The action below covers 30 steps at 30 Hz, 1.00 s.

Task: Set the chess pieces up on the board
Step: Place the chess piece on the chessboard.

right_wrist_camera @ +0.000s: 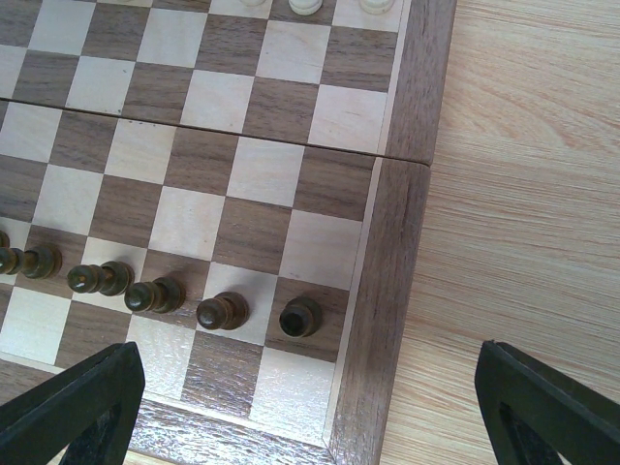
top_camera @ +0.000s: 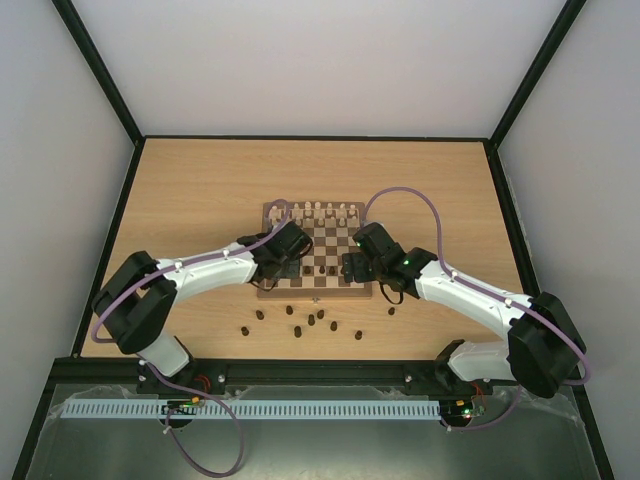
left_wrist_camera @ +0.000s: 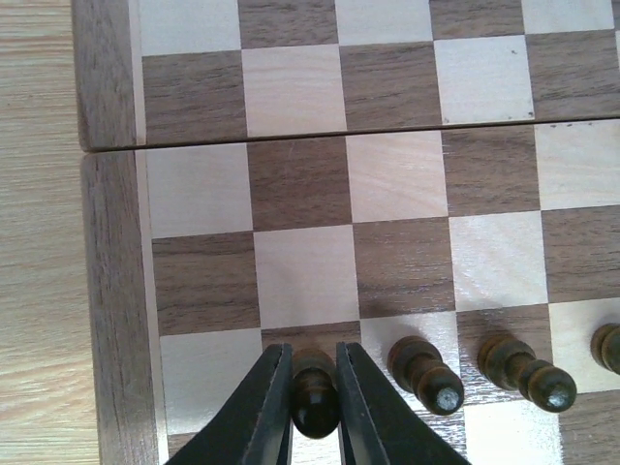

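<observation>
The board (top_camera: pixel 322 238) lies mid-table. My left gripper (top_camera: pixel 290 263) is over its near left part, shut on a dark pawn (left_wrist_camera: pixel 315 391) that is on or just above a dark second-row square. Beside it stand more dark pawns (left_wrist_camera: pixel 426 374). My right gripper (top_camera: pixel 352 268) is open wide and empty over the board's near right corner (right_wrist_camera: pixel 387 320). Its fingers (right_wrist_camera: pixel 82 402) are on either side of the last dark pawn (right_wrist_camera: pixel 300 317). A row of dark pawns (right_wrist_camera: pixel 155 294) runs to the left. Several loose dark pieces (top_camera: pixel 311 322) lie on the table in front of the board.
Cream-white pieces (top_camera: pixel 310 211) line the board's far rows. One dark piece (top_camera: pixel 391 310) lies near the right arm, another (top_camera: pixel 245 330) at the left. The wooden table (top_camera: pixel 200 200) has dark raised edges and white walls around it.
</observation>
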Tool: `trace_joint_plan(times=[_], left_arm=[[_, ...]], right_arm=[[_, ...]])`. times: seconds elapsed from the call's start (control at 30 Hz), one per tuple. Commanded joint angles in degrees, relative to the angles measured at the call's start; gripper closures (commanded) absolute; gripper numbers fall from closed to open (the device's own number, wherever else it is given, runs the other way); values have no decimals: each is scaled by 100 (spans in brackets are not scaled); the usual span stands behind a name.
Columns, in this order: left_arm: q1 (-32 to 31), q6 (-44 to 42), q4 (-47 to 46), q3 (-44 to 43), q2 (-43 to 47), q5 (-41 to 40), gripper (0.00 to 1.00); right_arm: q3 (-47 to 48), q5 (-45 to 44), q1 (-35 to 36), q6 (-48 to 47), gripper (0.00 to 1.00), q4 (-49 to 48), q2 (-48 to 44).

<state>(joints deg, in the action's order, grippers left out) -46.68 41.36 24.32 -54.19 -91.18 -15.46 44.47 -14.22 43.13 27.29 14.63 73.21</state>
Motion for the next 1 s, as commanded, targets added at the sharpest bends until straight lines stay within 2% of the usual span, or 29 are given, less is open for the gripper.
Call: trace_joint_plan(times=[0.0, 0.5, 0.77, 0.97], left_arm=[[-40, -44, 32, -153, -75, -16, 84], [-61, 12, 113, -117, 139, -78, 75], [-191, 66, 540, -235, 709, -254, 51], [-284, 98, 718, 86, 1401, -204, 36]], right_arm=[[-61, -38, 11, 5, 6, 83, 27], [-62, -11, 10, 3, 6, 83, 20], [-68, -11, 11, 5, 6, 75, 18], [-75, -3, 11, 5, 5, 68, 10]])
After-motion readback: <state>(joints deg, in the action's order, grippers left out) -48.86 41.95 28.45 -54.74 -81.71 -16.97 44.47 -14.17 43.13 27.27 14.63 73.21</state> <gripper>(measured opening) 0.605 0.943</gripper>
